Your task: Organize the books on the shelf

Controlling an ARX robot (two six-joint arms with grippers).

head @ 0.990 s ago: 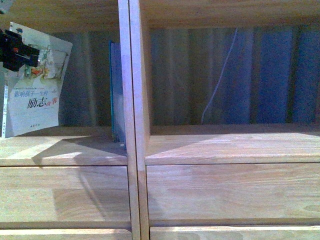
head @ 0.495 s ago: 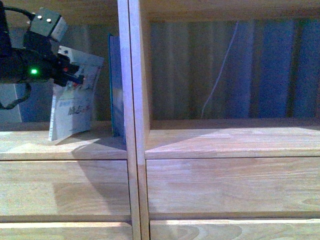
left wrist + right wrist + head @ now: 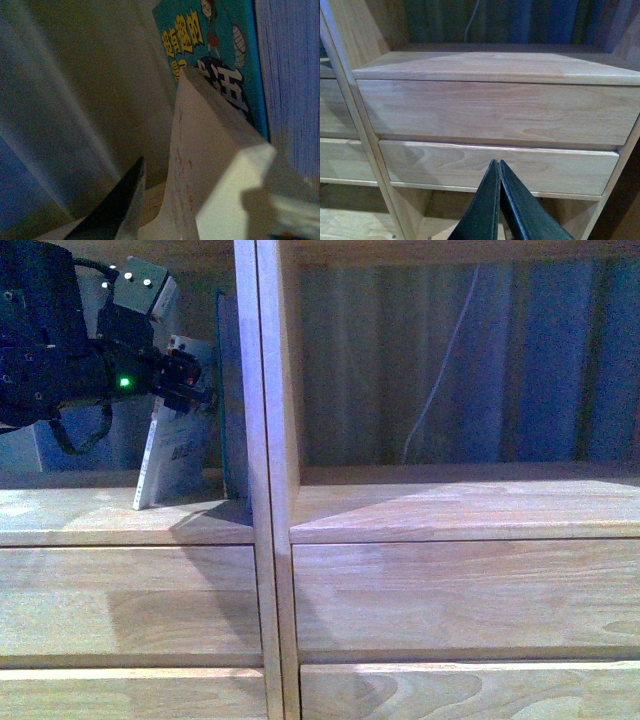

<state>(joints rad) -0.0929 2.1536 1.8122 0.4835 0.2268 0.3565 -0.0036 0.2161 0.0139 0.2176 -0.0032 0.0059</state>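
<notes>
Since a moment ago, the white book is being carried further to the right and deeper into the left compartment of the shelf. It is now being held leaning, with its bottom edge on the board, just beside the teal book, which is standing against the middle post. The left gripper is being kept pinched on the white book near its top. Much of that book's cover is being hidden by the dark arm, and its letters are too blurry to read. From the left wrist, only one dark finger is being shown. The right gripper is being held pressed together, with nothing in it, before the drawer fronts.
</notes>
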